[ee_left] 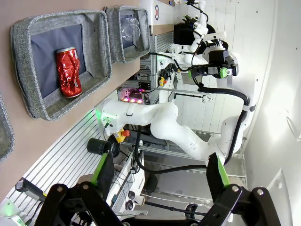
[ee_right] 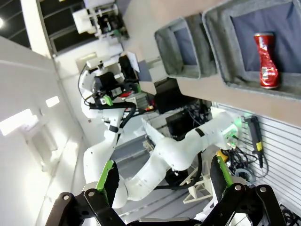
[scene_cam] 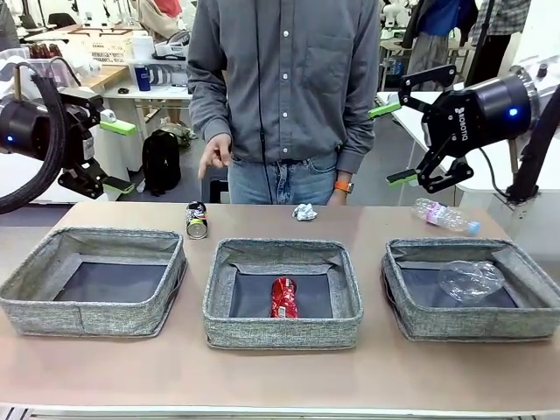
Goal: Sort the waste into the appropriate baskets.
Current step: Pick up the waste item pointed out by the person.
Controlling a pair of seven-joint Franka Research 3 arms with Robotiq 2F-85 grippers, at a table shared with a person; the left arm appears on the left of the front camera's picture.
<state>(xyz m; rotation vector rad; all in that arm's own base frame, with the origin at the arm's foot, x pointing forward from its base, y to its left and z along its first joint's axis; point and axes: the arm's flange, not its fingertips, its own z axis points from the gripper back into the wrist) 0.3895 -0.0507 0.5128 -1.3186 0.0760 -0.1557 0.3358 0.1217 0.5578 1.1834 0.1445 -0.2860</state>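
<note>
We see the left gripper hanging above the table's left side, jaws spread wide with nothing between them. The right gripper is raised over the right side, likewise wide apart and carrying nothing. Three grey baskets sit in a row along the near part of the table. The red drink can, dented, lies on the dark bottom of the middle basket. A crushed clear bottle lies in the right basket, and the left basket stands at the left. Beyond the baskets, on the bare tabletop, we find the dark multicoloured can lying between the left and middle baskets, the small paper ball behind the middle one, and a clear plastic bottle lying behind the right one. The person's hand hangs at the far edge, above the dark can.
</note>
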